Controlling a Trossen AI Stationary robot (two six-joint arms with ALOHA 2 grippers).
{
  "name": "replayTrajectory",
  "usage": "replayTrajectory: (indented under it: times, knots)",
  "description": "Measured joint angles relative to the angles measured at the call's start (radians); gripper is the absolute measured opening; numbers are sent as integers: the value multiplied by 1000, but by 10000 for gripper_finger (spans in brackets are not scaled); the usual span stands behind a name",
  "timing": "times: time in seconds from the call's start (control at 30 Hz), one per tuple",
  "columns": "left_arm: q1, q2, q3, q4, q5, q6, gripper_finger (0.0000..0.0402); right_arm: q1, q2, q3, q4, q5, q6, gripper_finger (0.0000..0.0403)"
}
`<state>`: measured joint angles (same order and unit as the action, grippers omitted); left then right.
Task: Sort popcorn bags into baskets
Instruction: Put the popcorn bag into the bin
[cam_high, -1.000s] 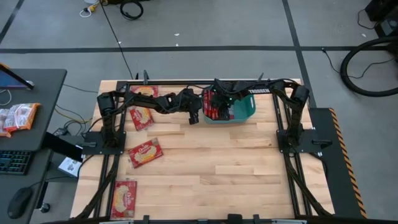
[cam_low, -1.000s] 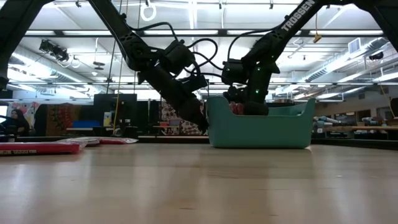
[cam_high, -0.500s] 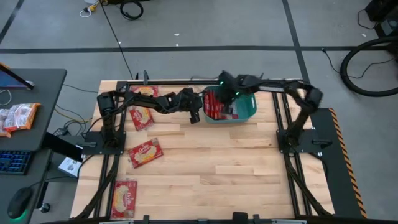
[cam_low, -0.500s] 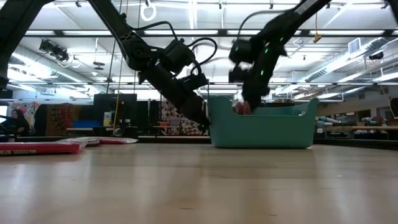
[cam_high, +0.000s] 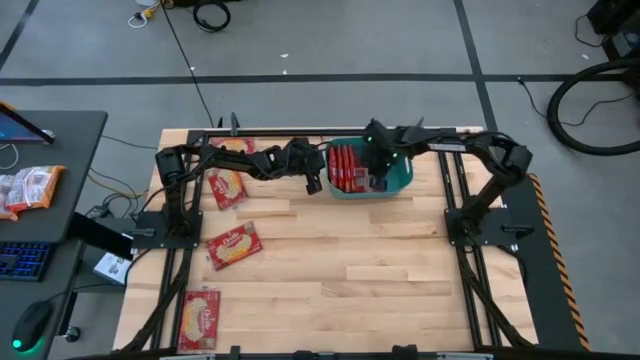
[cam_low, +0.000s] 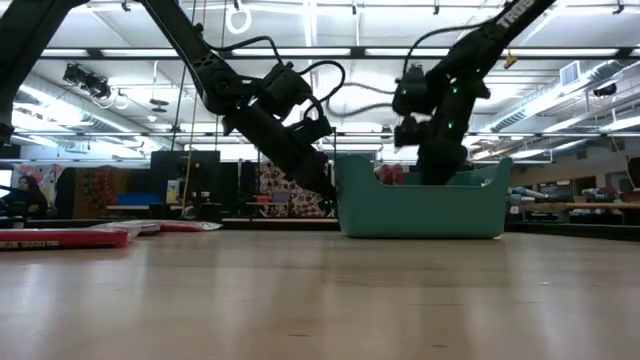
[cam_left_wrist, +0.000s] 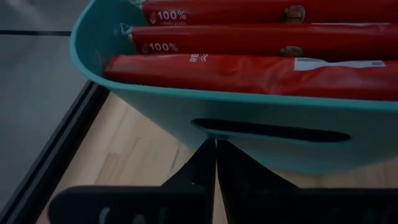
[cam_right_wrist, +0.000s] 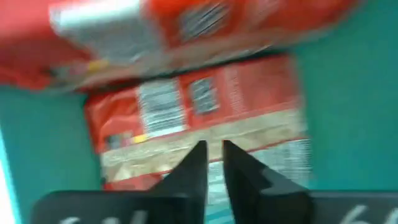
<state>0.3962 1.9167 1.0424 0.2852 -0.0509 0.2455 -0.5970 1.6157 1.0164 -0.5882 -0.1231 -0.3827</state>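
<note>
Four popcorn bags (cam_high: 233, 245) lie flat on the left side of the surface (cam_high: 340, 270), with lots of open room around them. The left gripper (cam_high: 313, 186) is nearer to them; its jaws are pressed together against the left wall of the teal basket (cam_high: 403, 183). More red bags stand side by side inside the basket. The right gripper (cam_high: 379, 181) hangs over the basket with jaws a little apart, holding nothing.

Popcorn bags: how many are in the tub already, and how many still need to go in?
Done: several flat red popcorn bags stand on edge in the teal plastic tub. In hand: nothing looks gripped; the right gripper is over the tub, and the shut left gripper is at the tub's outer wall. Left: four red bags on the wooden table, for example one and another.
</note>
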Motion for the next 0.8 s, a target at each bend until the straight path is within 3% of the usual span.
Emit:
replayTrajectory:
  times: [0.3,0.47,0.57,0.67,0.8]
  knots:
    - [0,0,0,-9,0,-4,20,35,152,133,-83,57,155,249]
    - [-2,-2,0,-18,2,-26,20,-4,165,195,-151,102,611,344]
    - [-2,-2,-1,-21,2,-25,20,-19,159,195,-166,120,801,365]
    - [0,-2,-1,-15,2,-25,20,-7,186,191,-155,174,912,361]
    - [2,-2,-1,3,4,-25,20,15,243,190,-96,125,1048,344]
